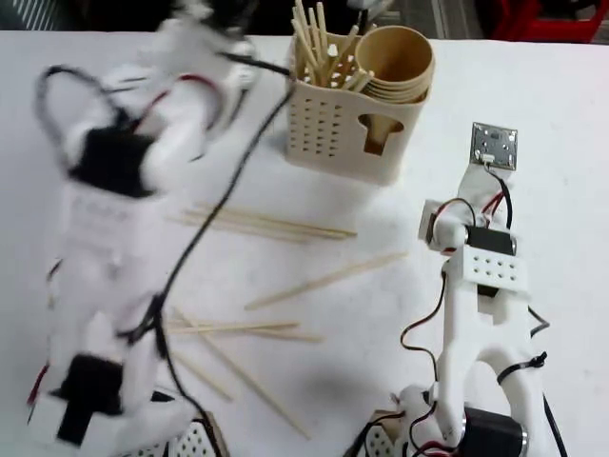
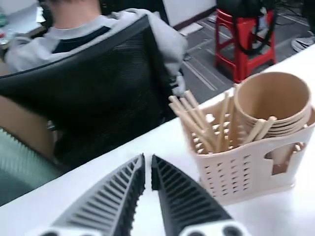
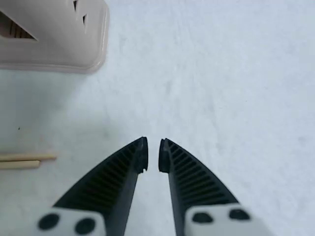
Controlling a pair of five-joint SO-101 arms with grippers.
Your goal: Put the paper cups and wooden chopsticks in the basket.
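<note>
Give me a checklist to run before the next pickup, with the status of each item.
1. Left gripper free of load: ok, fingers almost together, nothing between them.
2. Right gripper free of load: ok, same stance, low over the table.
3. Fingers spread enough for a grasp: not ok on either arm.
4. Basket upright: ok.
5. Paper cups in the basket: ok, stacked in it.
6. All chopsticks in the basket: not ok, several loose chopsticks lie on the table.
</note>
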